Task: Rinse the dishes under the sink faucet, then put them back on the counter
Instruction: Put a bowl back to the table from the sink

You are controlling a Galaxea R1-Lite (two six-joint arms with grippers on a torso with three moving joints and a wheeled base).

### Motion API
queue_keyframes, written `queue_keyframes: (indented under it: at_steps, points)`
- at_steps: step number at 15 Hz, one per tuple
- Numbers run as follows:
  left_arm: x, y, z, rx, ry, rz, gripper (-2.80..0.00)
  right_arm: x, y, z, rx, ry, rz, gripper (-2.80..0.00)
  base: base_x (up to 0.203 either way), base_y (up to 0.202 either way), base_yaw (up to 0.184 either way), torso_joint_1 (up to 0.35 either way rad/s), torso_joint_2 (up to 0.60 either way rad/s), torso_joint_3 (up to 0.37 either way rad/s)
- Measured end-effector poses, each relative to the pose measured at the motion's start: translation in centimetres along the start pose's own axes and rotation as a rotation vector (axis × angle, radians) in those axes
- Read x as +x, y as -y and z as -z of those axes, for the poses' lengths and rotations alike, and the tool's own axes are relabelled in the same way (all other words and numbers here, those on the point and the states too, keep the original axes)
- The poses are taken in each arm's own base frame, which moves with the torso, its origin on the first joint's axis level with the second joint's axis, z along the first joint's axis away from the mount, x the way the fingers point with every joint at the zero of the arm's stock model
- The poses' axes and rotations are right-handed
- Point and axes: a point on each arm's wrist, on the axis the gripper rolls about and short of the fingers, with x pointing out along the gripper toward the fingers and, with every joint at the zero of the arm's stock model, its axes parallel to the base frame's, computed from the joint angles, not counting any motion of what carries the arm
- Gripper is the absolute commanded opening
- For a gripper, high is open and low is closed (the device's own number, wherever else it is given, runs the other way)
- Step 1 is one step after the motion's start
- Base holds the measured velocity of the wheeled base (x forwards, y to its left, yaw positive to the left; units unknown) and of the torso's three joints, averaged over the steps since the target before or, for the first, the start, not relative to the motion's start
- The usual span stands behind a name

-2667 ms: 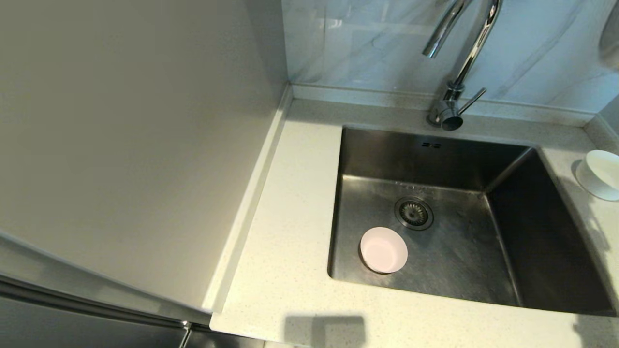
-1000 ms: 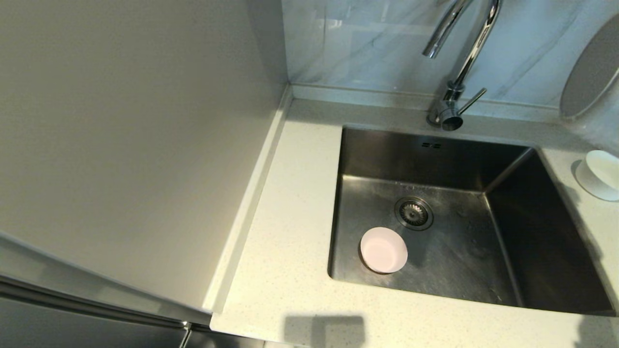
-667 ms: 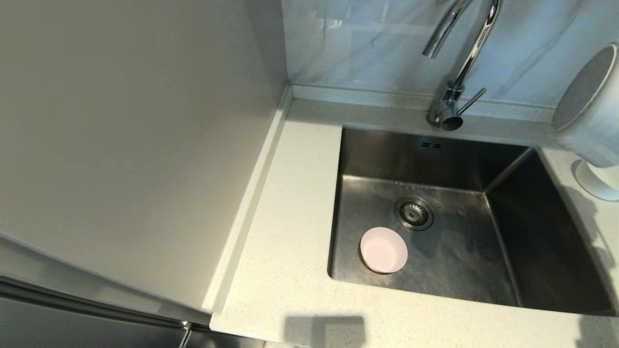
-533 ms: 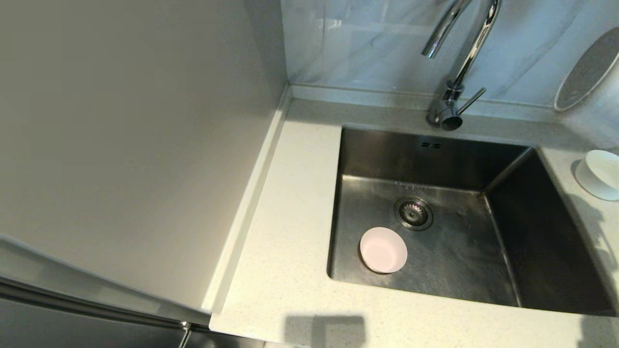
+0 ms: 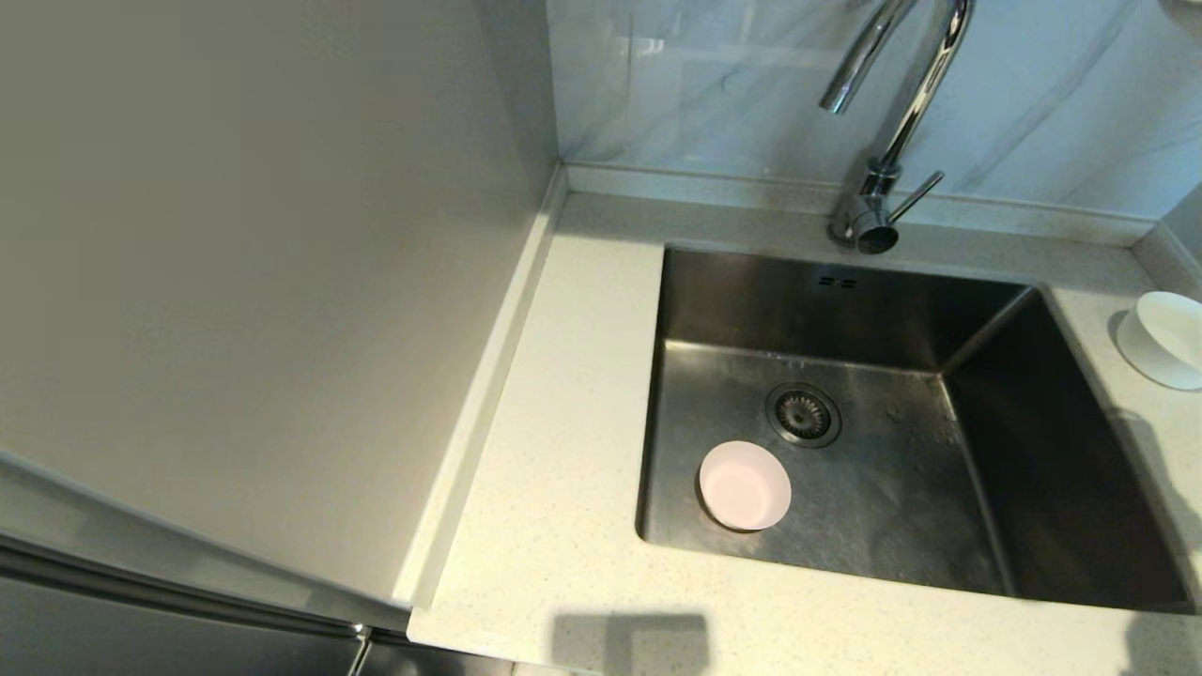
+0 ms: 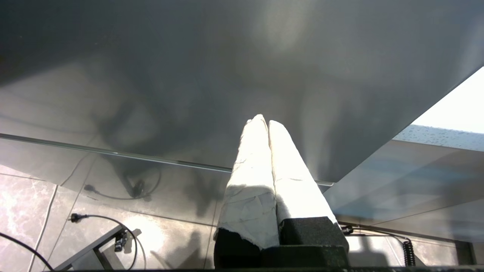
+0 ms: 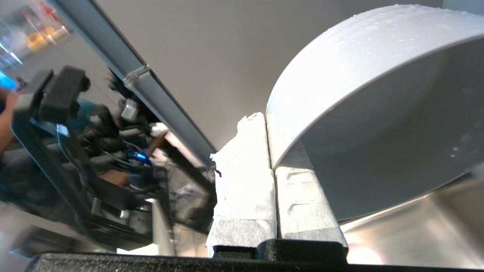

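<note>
In the right wrist view my right gripper (image 7: 267, 128) is shut on the rim of the light grey bowl (image 7: 363, 75). One finger is outside the wall and one inside. The bowl is tilted on its side and wet with droplets. That arm is outside the head view, but a sliver of its bowl shows at the top right corner. The pale pink bowl (image 5: 745, 485) stands upright on the sink (image 5: 901, 488) floor, near the drain strainer (image 5: 803, 413). On the counter (image 5: 563, 451) at the far right sits the white bowl (image 5: 1164, 338). The chrome faucet (image 5: 897, 103) arches over the sink's back edge. My left gripper (image 6: 264, 122) is shut and empty, down beside the cabinet front.
A plain beige wall panel (image 5: 254, 263) rises along the counter's left side behind a raised edge strip (image 5: 484, 394). A marbled backsplash (image 5: 714, 84) stands behind the faucet. Cables (image 6: 113, 196) lie on the tiled floor below the left arm.
The grey bowl swung into the head view's right edge, tilted toward the sink, then rose almost out of it again. The pink and white bowls have not moved.
</note>
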Motion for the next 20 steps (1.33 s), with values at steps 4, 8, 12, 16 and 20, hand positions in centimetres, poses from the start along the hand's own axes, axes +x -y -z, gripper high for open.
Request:
queue_keyframes:
  at_steps: [4,8,12,16,20]
  points:
    - [0.0,0.0,0.0,0.000,0.000,0.000,-2.80,0.2,0.8,-1.7,0.516,-0.002,0.007,-2.80,0.000,0.000,0.000,0.000,0.00,0.000]
    - [0.0,0.0,0.0,0.000,0.000,0.000,-2.80,0.3,3.5,0.0,1.276,-0.008,0.031,-2.80,0.000,0.000,0.000,0.000,0.00,0.000]
    - [0.0,0.0,0.0,0.000,0.000,0.000,-2.80,0.9,4.8,6.1,2.066,-0.001,0.113,-2.80,0.000,0.000,0.000,0.000,0.00,0.000]
    - [0.0,0.0,0.0,0.000,0.000,0.000,-2.80,2.3,2.9,11.3,2.299,-0.004,0.673,-2.80,0.000,0.000,0.000,0.000,0.00,0.000]
    - [0.0,0.0,0.0,0.000,0.000,0.000,-2.80,0.6,3.2,13.7,1.536,-0.334,1.269,-2.80,0.000,0.000,0.000,0.000,0.00,0.000]
